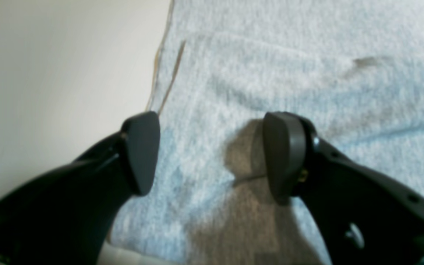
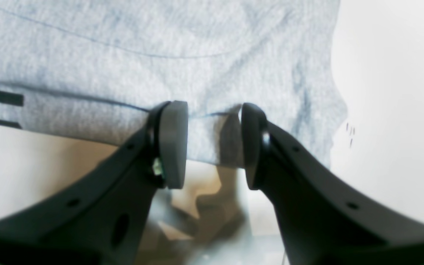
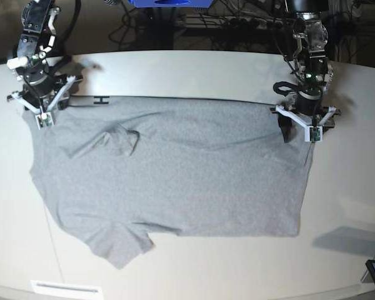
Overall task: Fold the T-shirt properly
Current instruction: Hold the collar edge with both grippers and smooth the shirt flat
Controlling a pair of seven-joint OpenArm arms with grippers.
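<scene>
Mostly, what I saw was a pale, off-white counter [image 3: 194,69] with a curved far edge, and the T-shirt [image 3: 175,181] spread flat over the middle of it, plain grey side up. One short sleeve pointed toward the near edge of the counter on the base view's left side. A small bump of folded cloth stood up on the upper left part of the shirt. Along the far edge of the shirt, a thin strip of the under layer showed, with one black block letter on it.

Behind the counter the room was dark. I could see black cables and metal frame parts there, and something blue at the top middle. On the near right corner of the counter lay the corner of a dark flat device, and near the left front edge a pale strip.

My left hand [image 3: 304,125] was over the shirt's far corner on the base view's right. In its wrist view the fingers [image 1: 142,151] stood wide apart with only flat cloth under them, holding nothing.

My right hand [image 2: 214,145] was at the opposite far corner. Its fingers stood at a medium gap with the folded shirt edge between them; I could not tell if they really gripped it.
</scene>
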